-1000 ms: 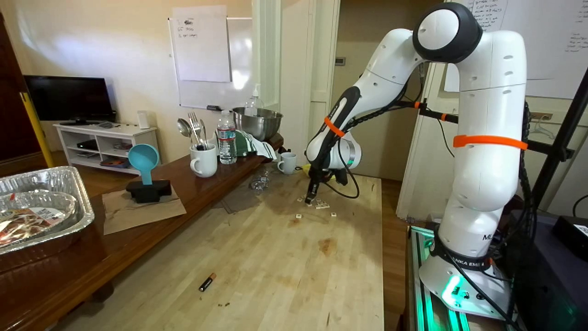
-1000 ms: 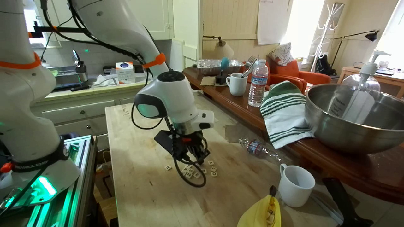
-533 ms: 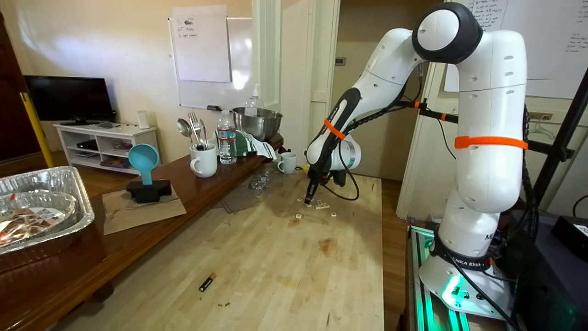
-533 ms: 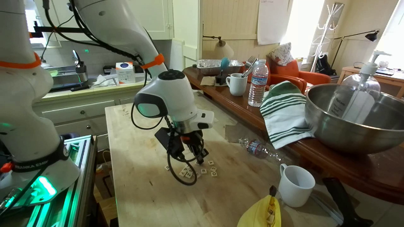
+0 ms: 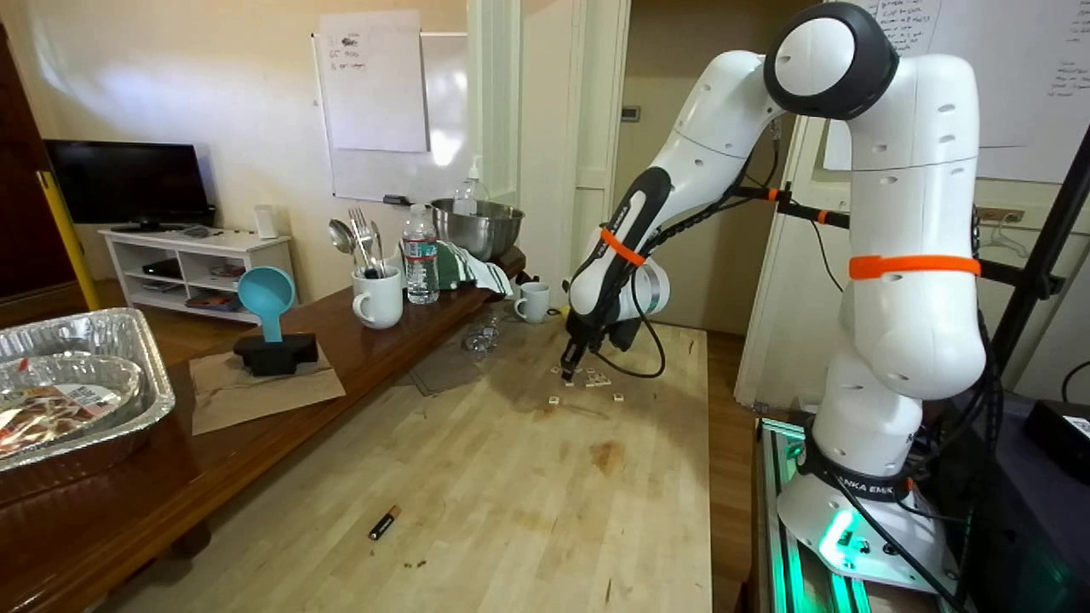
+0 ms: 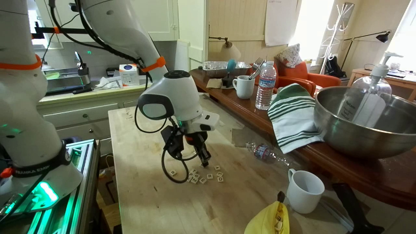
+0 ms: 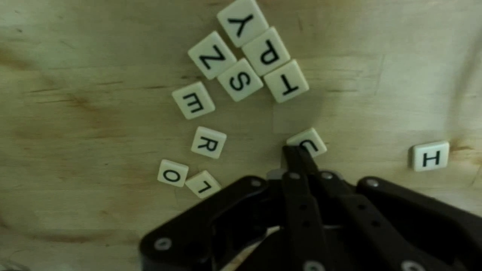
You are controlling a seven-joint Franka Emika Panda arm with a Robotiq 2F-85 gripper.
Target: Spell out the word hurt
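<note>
Small pale letter tiles lie flat on the wooden table. In the wrist view, the U tile [image 7: 316,142] lies at my fingertips, one corner hidden by them. The H tile [image 7: 431,156] lies apart at the right. The R tile [image 7: 209,142] is left of the fingers. The T tile [image 7: 287,81] touches the P tile in a cluster above. My gripper [image 7: 298,149] is shut, tips together, with nothing seen between them; it points down at the table. The gripper also shows in both exterior views [image 5: 568,372] [image 6: 204,162]. Whether the tips press on the U tile I cannot tell.
Tiles Y, P, Z, S, E, O and L [image 7: 203,184] lie near the fingers. A yellow pouch [image 6: 268,219] and a white mug [image 6: 305,191] stand nearby. A plastic bottle [image 6: 267,153] lies by the raised wooden counter [image 5: 341,340]. A battery [image 5: 384,523] lies on the table.
In an exterior view the hand has turned and its cable loop has swung left, uncovering more tiles. The fingertips have shifted slightly. The surrounding tiles look unmoved.
</note>
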